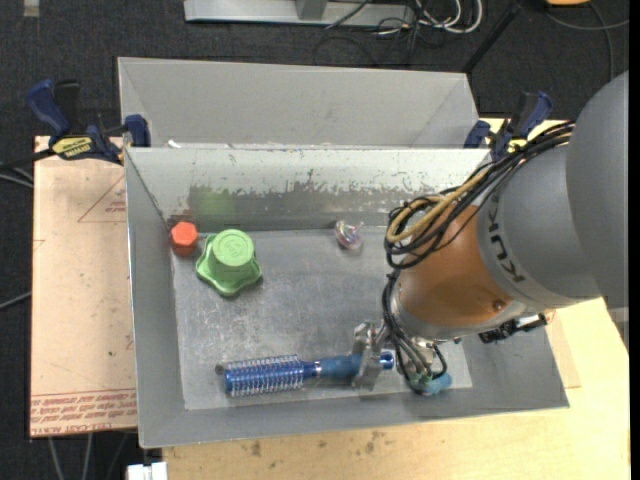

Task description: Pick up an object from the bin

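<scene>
The grey metal bin held few things, all well apart, and the arm with its orange wrist cover reached in from the right and hung low over the near right part of the floor. The tool sat right at the handle end of a blue hairbrush, which lay flat along the near wall with its bristle head pointing left. Whether the tool was released or clenched could not be told, as cables and the wrist hid much of it. To do this step well, I judge, the tool should straddle the thin handle across its width, come right down to the bin floor and close squarely. The brush is long and head-heavy, so a grip this far out may let it swing or slip on the lift. A green scalloped cup stood upside down at the far left, a small orange piece just beside it and a tiny clear trinket by the far wall. The only legible writing was "KU" on the arm.
</scene>
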`<state>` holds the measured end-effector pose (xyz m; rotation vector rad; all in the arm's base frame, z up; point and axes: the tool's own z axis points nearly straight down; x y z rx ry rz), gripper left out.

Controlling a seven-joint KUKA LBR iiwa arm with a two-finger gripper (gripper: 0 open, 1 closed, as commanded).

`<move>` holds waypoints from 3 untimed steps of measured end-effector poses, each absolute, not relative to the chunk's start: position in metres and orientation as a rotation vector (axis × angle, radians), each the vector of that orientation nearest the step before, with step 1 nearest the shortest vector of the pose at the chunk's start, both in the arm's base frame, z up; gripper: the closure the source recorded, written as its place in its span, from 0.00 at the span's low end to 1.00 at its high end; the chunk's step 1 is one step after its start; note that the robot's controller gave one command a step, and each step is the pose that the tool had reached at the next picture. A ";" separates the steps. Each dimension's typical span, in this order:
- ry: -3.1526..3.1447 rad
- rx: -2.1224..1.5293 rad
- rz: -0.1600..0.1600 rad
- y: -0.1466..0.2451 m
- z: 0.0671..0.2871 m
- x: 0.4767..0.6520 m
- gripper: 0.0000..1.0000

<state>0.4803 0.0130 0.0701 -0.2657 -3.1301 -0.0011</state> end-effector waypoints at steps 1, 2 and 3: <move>-3.140 -0.275 -0.003 0.030 0.254 0.499 1.00; -3.130 -0.276 0.000 0.029 0.250 0.498 0.00; -3.134 0.097 -0.001 0.016 0.113 0.490 0.00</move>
